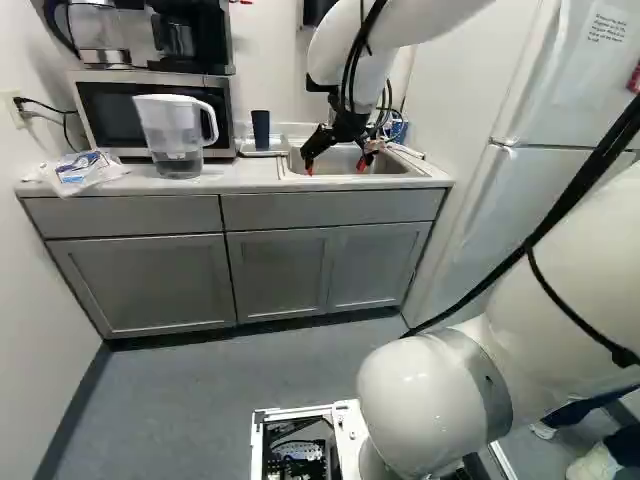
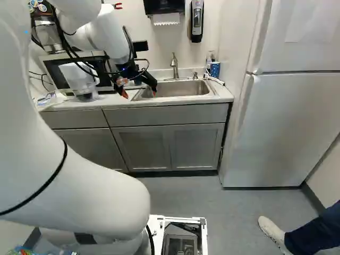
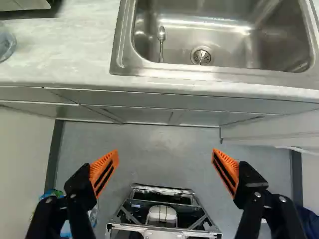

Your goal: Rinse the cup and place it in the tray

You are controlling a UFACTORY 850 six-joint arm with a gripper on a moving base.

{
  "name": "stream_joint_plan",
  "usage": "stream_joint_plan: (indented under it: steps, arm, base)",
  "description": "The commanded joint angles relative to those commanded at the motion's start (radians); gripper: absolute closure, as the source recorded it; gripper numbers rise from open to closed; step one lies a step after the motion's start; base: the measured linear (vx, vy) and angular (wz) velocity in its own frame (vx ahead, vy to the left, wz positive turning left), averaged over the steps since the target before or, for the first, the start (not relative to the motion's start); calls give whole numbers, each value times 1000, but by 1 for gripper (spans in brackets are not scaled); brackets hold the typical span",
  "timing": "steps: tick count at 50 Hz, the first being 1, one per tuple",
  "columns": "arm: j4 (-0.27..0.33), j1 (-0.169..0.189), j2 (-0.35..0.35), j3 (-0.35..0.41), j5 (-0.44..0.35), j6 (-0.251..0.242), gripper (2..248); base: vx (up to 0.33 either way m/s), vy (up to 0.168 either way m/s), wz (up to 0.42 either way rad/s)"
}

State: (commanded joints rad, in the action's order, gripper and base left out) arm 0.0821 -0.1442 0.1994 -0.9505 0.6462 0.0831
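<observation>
Over the sink's front edge, my gripper (image 1: 336, 166) points downward with its orange-tipped fingers spread wide. In the wrist view, nothing is between the fingers of the open gripper (image 3: 165, 154). Ahead of them lies the steel sink (image 3: 219, 35), holding a spoon (image 3: 161, 37) beside the drain. A dark blue cup (image 1: 261, 130) stands upright at a light tray (image 1: 262, 152), left of the sink in the left base view. Another cup, blue and patterned (image 2: 214, 69), is by the sink's back right corner in the right base view.
A clear pitcher (image 1: 178, 135) with some water stands before the microwave (image 1: 105, 112), near a plastic bag (image 1: 85, 170). The faucet (image 2: 174, 66) rises behind the sink. A white fridge (image 2: 289, 117) borders the counter. A person's leg (image 2: 313, 231) shows at the right.
</observation>
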Motion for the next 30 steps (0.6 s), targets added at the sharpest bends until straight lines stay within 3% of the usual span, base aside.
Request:
stream_joint_plan:
  steps: [30]
  arm:
    - [-3,6,3,34,-60,-3,3]
  base:
    - [0,0,0]
